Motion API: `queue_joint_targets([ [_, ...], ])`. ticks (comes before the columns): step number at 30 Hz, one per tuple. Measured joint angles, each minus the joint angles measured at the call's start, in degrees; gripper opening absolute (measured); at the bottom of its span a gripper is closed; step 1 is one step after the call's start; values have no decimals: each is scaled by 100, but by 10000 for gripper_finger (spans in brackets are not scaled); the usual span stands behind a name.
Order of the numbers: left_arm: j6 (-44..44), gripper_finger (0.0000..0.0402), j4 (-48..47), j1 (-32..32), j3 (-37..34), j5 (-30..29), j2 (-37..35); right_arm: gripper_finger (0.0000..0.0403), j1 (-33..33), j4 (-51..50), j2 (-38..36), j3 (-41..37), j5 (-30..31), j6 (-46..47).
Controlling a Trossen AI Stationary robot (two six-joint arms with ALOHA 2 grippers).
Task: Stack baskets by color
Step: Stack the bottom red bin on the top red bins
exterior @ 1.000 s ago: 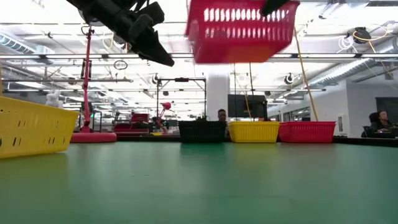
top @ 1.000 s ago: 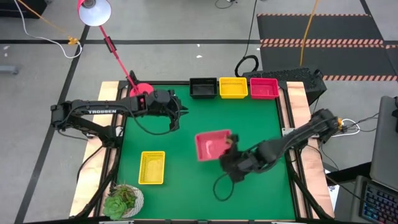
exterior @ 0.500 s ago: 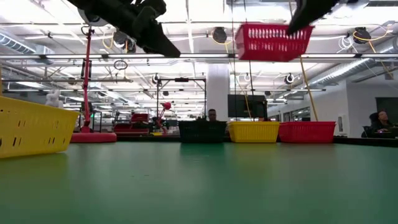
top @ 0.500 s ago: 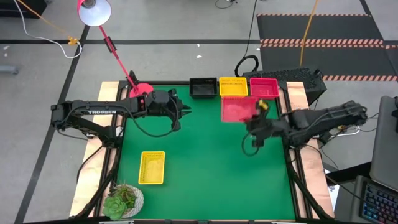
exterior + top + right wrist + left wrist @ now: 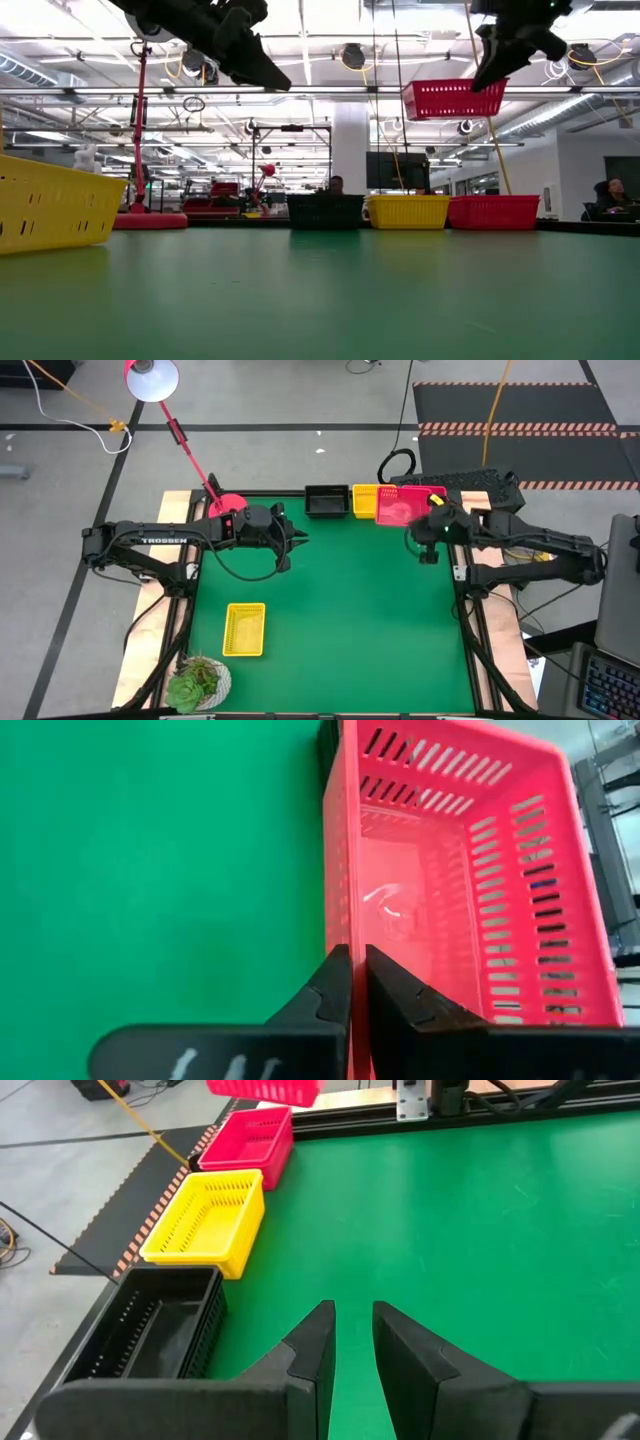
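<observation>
Right gripper pinching wall of red basket, held aloft over back row's red basket. Best squared to that footprint, lowered level, released once nested. Left gripper waiting, jaws slightly parted, empty.
</observation>
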Motion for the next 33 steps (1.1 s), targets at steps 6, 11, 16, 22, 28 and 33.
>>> queue_joint_targets([
  [6, -2, 74, -1, -2, 0, 2, 0, 6, -938, 0, 7, 17, -369, -735],
  [11, -2, 74, -1, -2, 0, 7, 0, 6, -1632, -2, 7, 21, -372, -1357],
  [16, -9, 74, -2, -2, 0, 7, 0, 6, -2338, -2, 18, 28, -706, -1752],
  [22, -28, 74, -2, -2, 0, 7, 0, 6, -2932, 0, 131, 28, -956, -1984],
  [28, -28, 74, -2, -2, 0, 7, 0, 6, -3325, 26, 312, 28, -1123, -2129],
  [33, -28, 74, -3, -2, 0, 7, 0, 6, -3607, 34, 526, 28, -1121, -2286],
])
